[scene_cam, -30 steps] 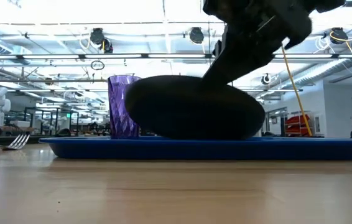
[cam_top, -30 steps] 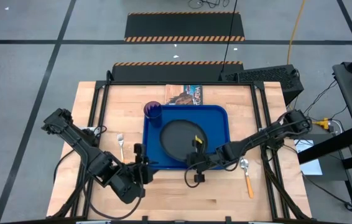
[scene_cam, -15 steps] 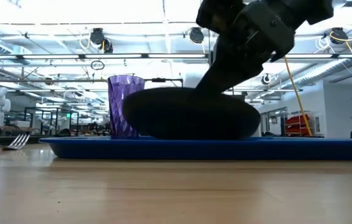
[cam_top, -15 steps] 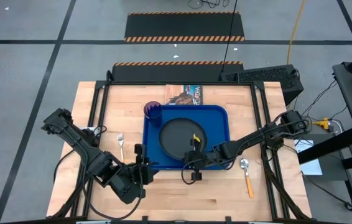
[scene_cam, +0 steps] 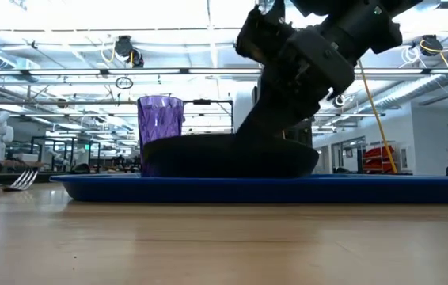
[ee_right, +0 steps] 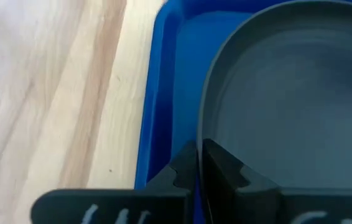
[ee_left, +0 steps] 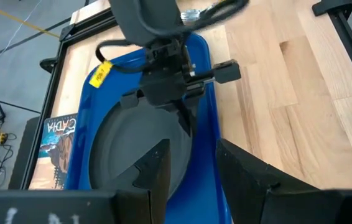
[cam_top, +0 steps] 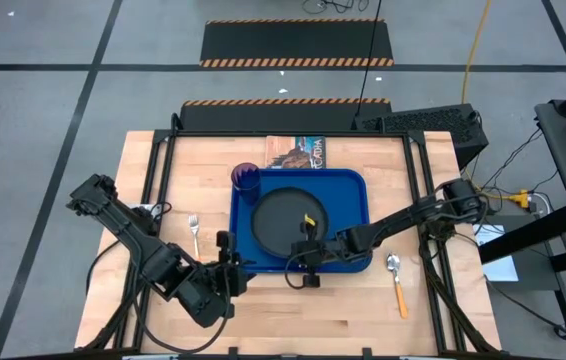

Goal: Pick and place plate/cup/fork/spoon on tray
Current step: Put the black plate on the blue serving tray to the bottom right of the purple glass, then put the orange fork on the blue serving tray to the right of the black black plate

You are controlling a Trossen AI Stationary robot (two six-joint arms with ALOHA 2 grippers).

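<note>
The dark plate (cam_top: 283,220) lies in the blue tray (cam_top: 355,190), nearly flat in the low view (scene_cam: 208,156). My right gripper (cam_top: 306,252) is shut on the plate's near rim. The purple cup (cam_top: 246,178) stands at the tray's far left corner. The fork (cam_top: 194,232) lies on the table left of the tray. The spoon (cam_top: 396,277) lies on the table right of it. My left gripper (cam_top: 225,262) is open and empty by the tray's near left corner. My right gripper pinches the plate's near rim (ee_right: 206,134), one finger inside the rim and one outside. The fingers slant down from above and from the table's right. The plate's underside rests on the tray, almost level.
A book (cam_top: 296,152) lies on the table just beyond the tray's far edge. Black frame rails run along the table's left and right sides. Bare wood shows in front of the tray.
My right gripper has gone down and a little toward the table's left edge, still shut on the plate's rim. The plate, which stood steeply tilted with its near edge up, has tipped down until it lies almost flat in the tray.
</note>
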